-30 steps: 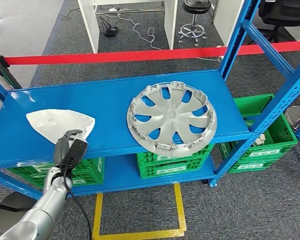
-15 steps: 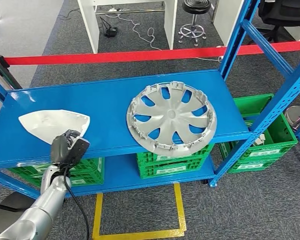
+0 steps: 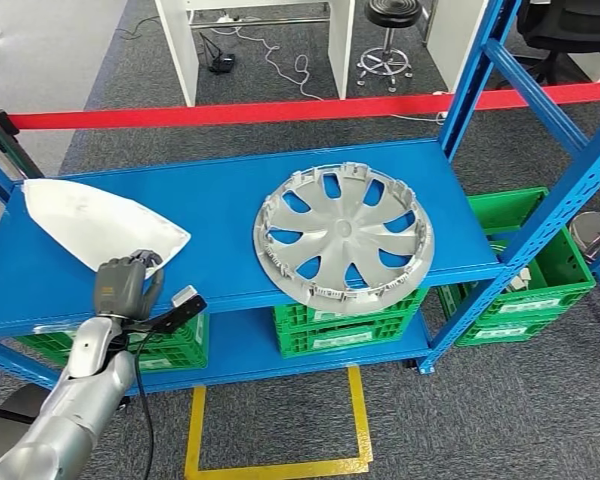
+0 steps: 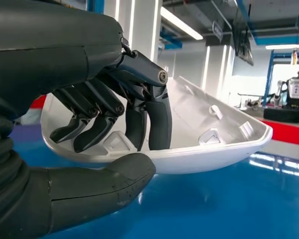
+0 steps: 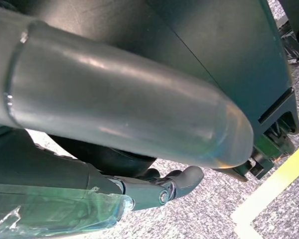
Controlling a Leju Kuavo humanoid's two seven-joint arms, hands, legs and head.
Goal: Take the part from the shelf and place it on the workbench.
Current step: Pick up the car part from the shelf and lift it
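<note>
Left robot hand (image 3: 123,288) is clamping the white part's (image 3: 93,225) near rim, thumb beneath, tilting it off the shelf (image 3: 221,215) beside the hubcap (image 3: 344,236) for removal.

Shell part (image 3: 93,222) left on shelf (image 3: 221,215) — hubcap (image 3: 344,235) right; crates (image 3: 342,325) below.
</note>
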